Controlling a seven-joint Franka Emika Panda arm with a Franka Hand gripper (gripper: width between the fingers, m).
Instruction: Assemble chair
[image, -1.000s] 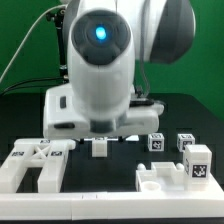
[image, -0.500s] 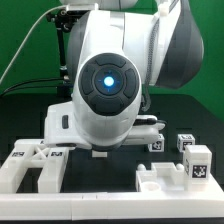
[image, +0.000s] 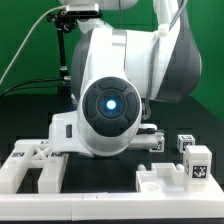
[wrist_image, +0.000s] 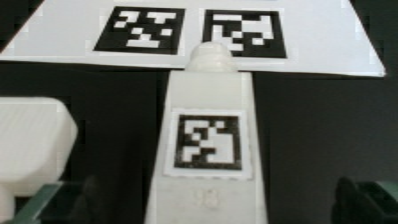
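Now low over a tagged white bar (wrist_image: 210, 140), with fingers (wrist_image: 61, 200) released.

Straddles the bar with the gripper (wrist_image: 214, 200) spread wide, grasping nothing, one dark fingertip clear of it on each side in the wrist view. Shows one black-and-white tag on the bar's top face. Reaches with the bar's far end to the edge of a flat slab (wrist_image: 187, 45) bearing two tags side by side; touching or just apart, cannot tell. Lies just beside a white block (wrist_image: 32, 125) on the black table (wrist_image: 320, 110). Fills the middle of the exterior view with the glossy arm (image: 110, 105), hiding bar and gripper there. Leaves in sight a blocky piece (image: 30, 168) at the exterior view's left, a notched slab (image: 165, 182) at its right, and behind that a tagged cube (image: 197, 160) near a smaller cube (image: 185, 143).
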